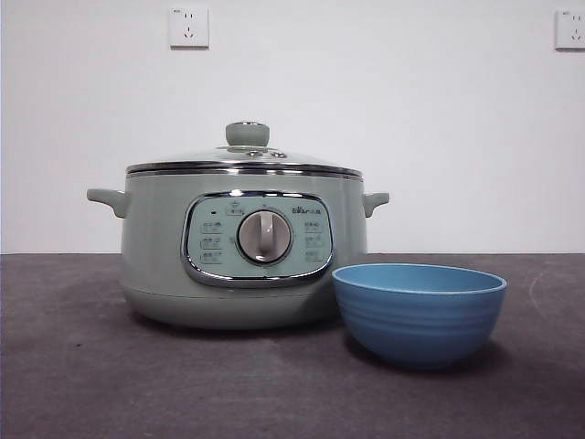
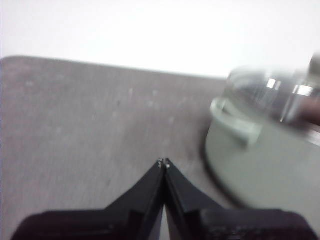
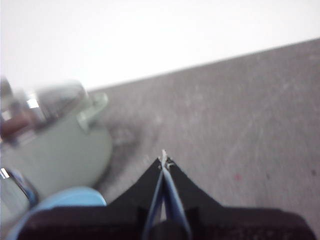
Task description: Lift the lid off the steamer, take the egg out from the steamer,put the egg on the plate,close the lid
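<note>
The steamer (image 1: 242, 251) sat in the middle of the front picture on the table (image 1: 82, 384), with the lid (image 1: 245, 157) on top. The plate (image 1: 419, 313) stood just beside it at the lower right. The left gripper (image 2: 164, 162) and right gripper (image 3: 163, 161) were pinched closed, holding nothing.

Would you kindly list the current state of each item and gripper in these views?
lid: closed, seated on the steamer.
steamer: upright, covered; contents not visible.
plate: upright, beside the steamer; inside hidden from view.
left gripper: shut, holding nothing, above the table.
right gripper: shut, holding nothing.
</note>
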Action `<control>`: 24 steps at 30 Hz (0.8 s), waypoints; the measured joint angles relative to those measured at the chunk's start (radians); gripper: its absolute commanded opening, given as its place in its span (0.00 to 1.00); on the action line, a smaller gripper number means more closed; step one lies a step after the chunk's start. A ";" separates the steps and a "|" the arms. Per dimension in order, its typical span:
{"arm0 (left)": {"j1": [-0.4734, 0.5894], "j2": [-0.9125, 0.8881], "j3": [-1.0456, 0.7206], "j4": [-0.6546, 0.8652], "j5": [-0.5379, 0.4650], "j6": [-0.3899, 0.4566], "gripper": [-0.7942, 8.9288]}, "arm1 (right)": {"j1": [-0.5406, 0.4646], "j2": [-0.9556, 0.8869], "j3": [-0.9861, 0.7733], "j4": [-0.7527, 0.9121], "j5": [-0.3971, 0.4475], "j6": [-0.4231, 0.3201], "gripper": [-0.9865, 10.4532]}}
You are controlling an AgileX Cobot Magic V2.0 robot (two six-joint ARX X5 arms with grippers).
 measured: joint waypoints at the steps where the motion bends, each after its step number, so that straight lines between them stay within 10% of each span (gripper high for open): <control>1: 0.000 0.002 0.026 -0.002 0.001 -0.008 0.07 | 0.000 0.007 0.023 0.000 0.000 0.009 0.08; 12: 0.000 0.219 0.384 -0.126 0.162 -0.038 0.07 | 0.000 0.294 0.354 -0.111 -0.205 0.012 0.08; 24: 0.000 0.542 0.666 -0.317 0.485 0.062 0.07 | 0.015 0.731 0.827 -0.513 -0.492 -0.254 0.08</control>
